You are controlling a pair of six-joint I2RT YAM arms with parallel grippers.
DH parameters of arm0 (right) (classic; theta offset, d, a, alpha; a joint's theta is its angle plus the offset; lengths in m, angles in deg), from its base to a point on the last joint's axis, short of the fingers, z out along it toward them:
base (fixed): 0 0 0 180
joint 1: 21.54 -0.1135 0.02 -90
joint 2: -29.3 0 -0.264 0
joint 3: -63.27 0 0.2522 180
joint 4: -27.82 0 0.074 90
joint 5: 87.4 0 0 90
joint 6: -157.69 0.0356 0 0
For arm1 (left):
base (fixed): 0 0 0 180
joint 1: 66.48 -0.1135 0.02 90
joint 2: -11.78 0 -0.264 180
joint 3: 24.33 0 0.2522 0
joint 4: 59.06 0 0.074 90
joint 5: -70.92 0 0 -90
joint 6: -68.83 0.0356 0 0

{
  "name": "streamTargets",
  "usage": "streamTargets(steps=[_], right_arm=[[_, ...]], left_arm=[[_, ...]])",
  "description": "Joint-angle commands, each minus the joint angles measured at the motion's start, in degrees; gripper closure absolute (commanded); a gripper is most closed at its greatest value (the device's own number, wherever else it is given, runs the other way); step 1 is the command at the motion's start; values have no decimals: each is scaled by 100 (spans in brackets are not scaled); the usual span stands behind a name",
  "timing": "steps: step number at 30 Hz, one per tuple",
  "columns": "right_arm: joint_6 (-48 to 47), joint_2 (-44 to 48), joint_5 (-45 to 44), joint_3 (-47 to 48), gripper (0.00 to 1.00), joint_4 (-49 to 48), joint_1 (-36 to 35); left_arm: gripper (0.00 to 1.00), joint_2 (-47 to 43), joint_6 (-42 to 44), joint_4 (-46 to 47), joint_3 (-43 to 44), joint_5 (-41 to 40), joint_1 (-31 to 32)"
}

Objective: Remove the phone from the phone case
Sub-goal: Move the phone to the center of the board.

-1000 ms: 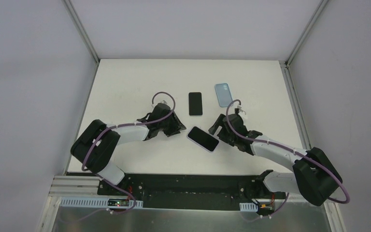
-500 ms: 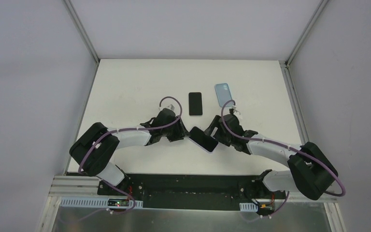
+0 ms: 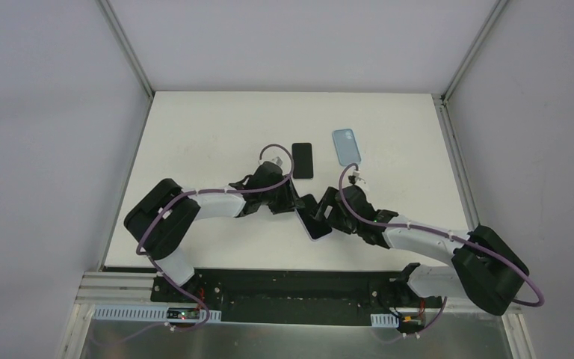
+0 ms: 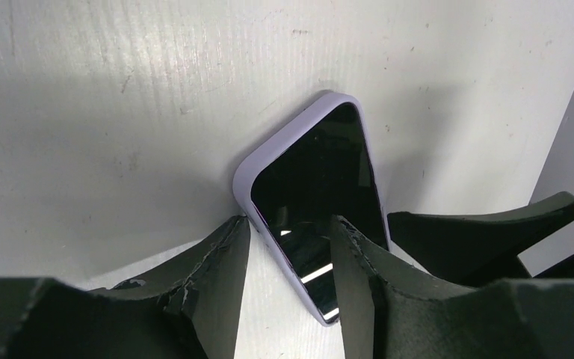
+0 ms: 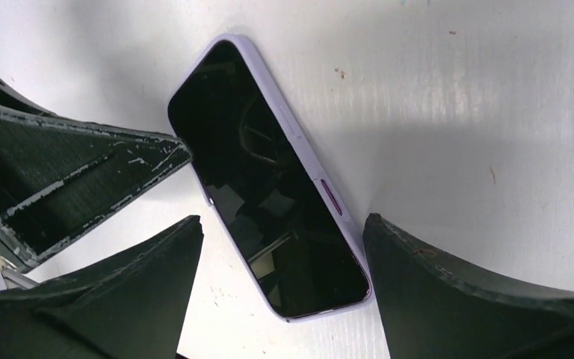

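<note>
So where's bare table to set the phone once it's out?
Bare table left of the black phone, and along the far edge behind the blue case. Crowded mid-table: left gripper and right gripper flank the cased phone.

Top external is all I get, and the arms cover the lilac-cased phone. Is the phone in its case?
Observer: Yes. Left wrist shows the phone seated in the lilac case, screen up, flat on the table.
Operator: Right jaws?
Observer: Right gripper has its jaws wide, one either side of the phone's end; bare table shows beside one jaw.
Operator: Left?
Observer: Left gripper is open too: one jaw overlaps the screen's edge, the other sits just outside the case's corner. Contact unclear.
</note>
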Motion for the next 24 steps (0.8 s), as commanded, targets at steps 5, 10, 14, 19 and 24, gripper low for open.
streamTargets(steps=[5, 10, 14, 19, 24], right_arm=[[-186, 589, -334, 28, 16, 712, -82], [-318, 796, -697, 117, 12, 1032, -67], [-269, 829, -738, 79, 11, 1042, -30], [-288, 921, -864, 80, 11, 1079, -21], [-269, 943, -982, 3, 9, 1056, 120]], left_arm=[[55, -386, 341, -180, -77, -397, 38], [53, -862, 328, -198, -422, -693, -1], [52, -999, 312, -206, -541, -694, -49], [48, -1039, 139, -207, -700, -498, -328], [45, -1266, 167, -206, -867, -586, -427]])
